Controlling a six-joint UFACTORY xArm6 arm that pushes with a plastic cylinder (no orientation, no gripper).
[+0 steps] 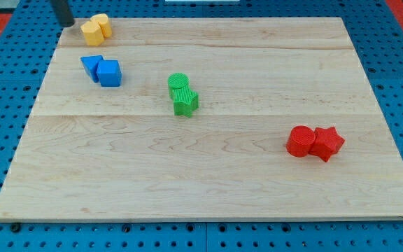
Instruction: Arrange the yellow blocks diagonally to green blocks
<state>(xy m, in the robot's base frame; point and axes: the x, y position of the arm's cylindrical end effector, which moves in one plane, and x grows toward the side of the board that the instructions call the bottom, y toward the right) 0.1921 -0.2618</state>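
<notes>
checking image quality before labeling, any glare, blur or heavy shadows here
Camera view: lighting is even, with only short soft shadows under the green blocks and red blocks; a faint sheen on the wooden board, no harsh glare; the blocks look sharp; my tip, left of the yellow blocks, looks slightly soft.

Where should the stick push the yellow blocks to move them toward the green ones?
There is no hand here, so my tip can only push. It sits just left of the two touching yellow blocks, near the board's top left. The green blocks lie lower right. Probably best to press the yellow pair's upper-left faces, centred so both slide together.
</notes>
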